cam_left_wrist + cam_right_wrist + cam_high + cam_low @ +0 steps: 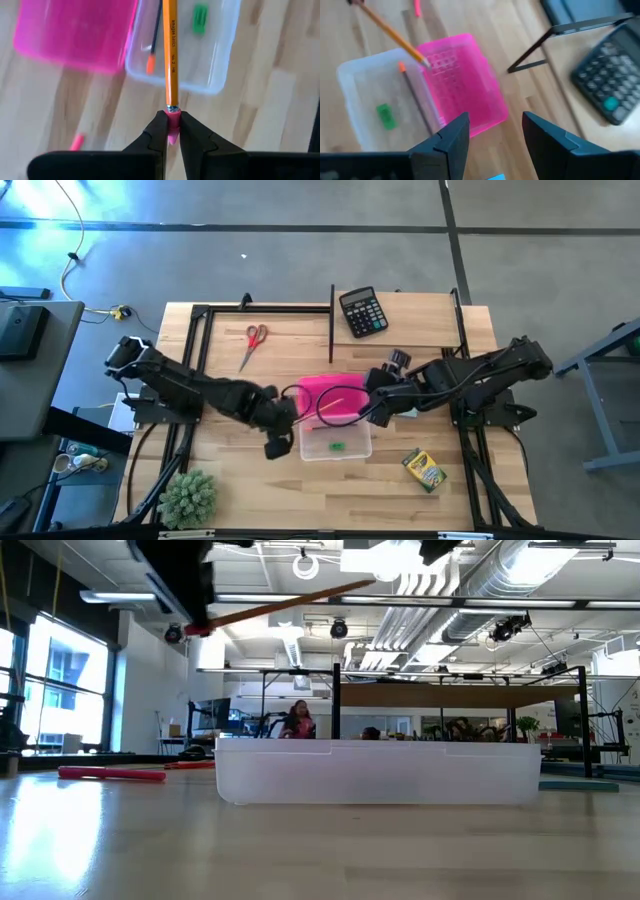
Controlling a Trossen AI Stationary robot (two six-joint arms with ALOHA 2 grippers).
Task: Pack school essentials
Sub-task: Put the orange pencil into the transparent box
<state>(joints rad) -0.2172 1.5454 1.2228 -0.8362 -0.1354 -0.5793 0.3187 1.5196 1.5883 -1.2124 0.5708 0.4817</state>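
High view: a yellow pencil [335, 402] is being gripped at its eraser by the left gripper [283, 412] over the clear bin [336, 445], flanked by the pink basket [333, 387]; the right gripper [385, 408] is being held open nearby.

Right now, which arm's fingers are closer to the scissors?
The left. The left gripper, holding a pencil, sits below the scissors by the clear box; the right gripper is farther off, across the pink box.

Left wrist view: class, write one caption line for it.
Left gripper pinches a yellow pencil by its eraser above the clear bin.
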